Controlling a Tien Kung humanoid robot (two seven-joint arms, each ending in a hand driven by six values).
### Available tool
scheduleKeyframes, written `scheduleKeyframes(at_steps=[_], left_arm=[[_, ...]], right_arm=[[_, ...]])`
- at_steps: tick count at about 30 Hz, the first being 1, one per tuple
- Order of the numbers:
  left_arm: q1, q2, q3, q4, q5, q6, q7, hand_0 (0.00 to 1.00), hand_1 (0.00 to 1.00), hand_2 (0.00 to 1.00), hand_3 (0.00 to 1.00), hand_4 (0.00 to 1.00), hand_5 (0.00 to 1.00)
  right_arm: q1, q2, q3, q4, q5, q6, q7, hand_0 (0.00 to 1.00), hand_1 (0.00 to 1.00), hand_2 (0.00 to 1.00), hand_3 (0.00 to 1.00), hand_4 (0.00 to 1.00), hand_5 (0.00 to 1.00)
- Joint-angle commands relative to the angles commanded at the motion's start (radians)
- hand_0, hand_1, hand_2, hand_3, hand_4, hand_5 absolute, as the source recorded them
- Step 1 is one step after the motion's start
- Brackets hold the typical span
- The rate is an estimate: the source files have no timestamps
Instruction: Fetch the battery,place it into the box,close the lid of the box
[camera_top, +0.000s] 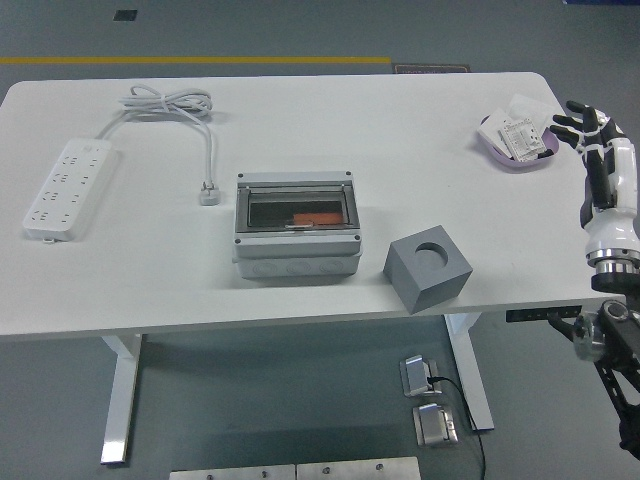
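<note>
Smoky lid blurs an orange item inside the box.

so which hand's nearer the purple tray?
Right. The right hand sits at the table's right edge just beside the purple tray, fingers spread, holding nothing. The left hand isn't in view.

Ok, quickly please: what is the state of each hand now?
Left hand: not in view.
Right hand: open, fingers spread, holding nothing.

White table, grey box with lid shut, right hand with fingers spread beside purple tray
</note>
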Motion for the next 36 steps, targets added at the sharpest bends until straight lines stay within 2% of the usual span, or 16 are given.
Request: scheduleKeyframes(at_steps=[10, 26, 36], left_arm=[[-0.002, 0.007, -0.011, 0.000, 0.020, -0.002, 0.003, 0.636, 0.693, 0.589, 0.566, 0.471, 0.023], [0.002, -0.001, 0.003, 0.001, -0.007, 0.000, -0.001, 0.636, 0.692, 0.589, 0.565, 0.471, 0.022], [0.015, -0.006, 0.004, 0.000, -0.013, 0.003, 0.003, 0.636, 0.692, 0.589, 0.565, 0.471, 0.023]], right_arm=[[0.001, -0.002, 0.002, 0.003, 0.001, -0.004, 0.002, 0.762, 0.652, 0.653, 0.707, 0.902, 0.886], [-0.010, 0.005, 0.013, 0.001, 0.000, -0.005, 0.006, 0.763, 0.652, 0.652, 0.707, 0.895, 0.882], [0.005, 0.003, -0.002, -0.025, 0.074, 0.031, 0.043, 0.763, 0.651, 0.652, 0.706, 0.895, 0.882]])
